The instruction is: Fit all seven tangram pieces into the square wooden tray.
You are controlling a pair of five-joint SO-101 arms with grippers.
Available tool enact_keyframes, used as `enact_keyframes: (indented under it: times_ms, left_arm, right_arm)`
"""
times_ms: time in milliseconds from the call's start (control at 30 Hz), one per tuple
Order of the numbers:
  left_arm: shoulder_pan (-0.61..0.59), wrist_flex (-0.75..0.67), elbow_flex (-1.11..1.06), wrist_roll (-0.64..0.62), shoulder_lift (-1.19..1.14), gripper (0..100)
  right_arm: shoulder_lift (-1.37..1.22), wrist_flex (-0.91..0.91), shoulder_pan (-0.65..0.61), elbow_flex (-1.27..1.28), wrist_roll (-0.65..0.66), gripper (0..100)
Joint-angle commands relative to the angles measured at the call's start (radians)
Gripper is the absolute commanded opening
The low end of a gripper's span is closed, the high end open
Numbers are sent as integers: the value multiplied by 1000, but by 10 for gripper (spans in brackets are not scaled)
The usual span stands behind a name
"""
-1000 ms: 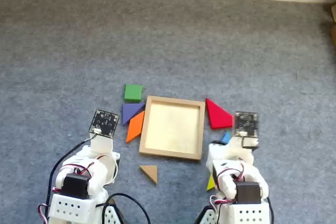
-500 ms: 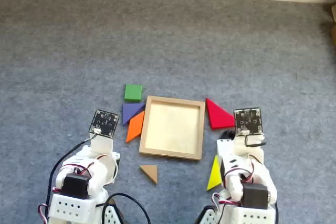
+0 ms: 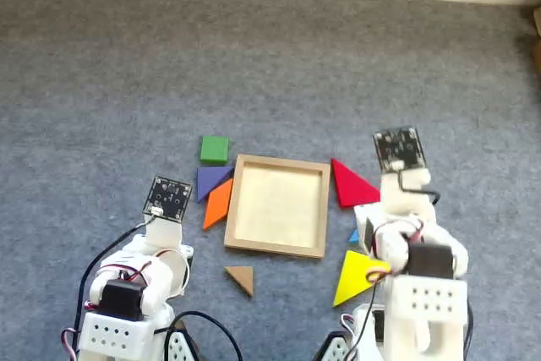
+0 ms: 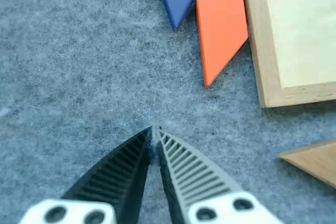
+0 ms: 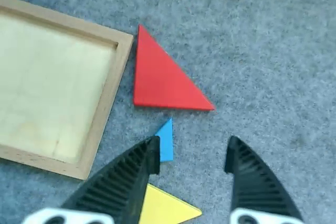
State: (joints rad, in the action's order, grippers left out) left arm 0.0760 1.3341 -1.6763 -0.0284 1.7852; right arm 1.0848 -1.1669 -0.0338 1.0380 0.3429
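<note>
The right arm (image 3: 406, 234) is the only thing moving here. Over the last second it swings outward and stretches forward, so its wrist circuit board (image 3: 398, 149) ends up level with the far corner of the red triangle (image 3: 351, 185) instead of down beside it. That uncovers the yellow triangle (image 3: 359, 275), which now shows nearly whole on the worktop (image 3: 270, 65), not just a sliver.

The square wooden tray (image 3: 278, 164) lies in the carpeted table's (image 3: 101, 82) near half, midway across. Off its far-left corner sits the green square block (image 3: 214, 150). The purple triangle (image 3: 210, 180) and orange parallelogram (image 3: 218, 203) lie along its left side. The red triangle (image 3: 350, 185) lies beside its right side, with the blue triangle (image 3: 354, 235) and yellow triangle (image 3: 356, 276) nearer. The tan wooden triangle (image 3: 241, 278) lies before it.
</note>
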Motion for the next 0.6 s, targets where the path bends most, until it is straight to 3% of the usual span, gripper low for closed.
enact_keyframes:
  times_ms: [0,233,567]
  left_arm:
    - [-8,2,-19,-9,22,5]
    - [-8,2,-19,-9,22,5]
    - [-8,2,-19,-9,22,5]
  right_arm:
    - [-124,1,-47,-102,49,324]
    - [-329,4,-176,-159,183,331]
    - [-693,4,-188,-417,209,332]
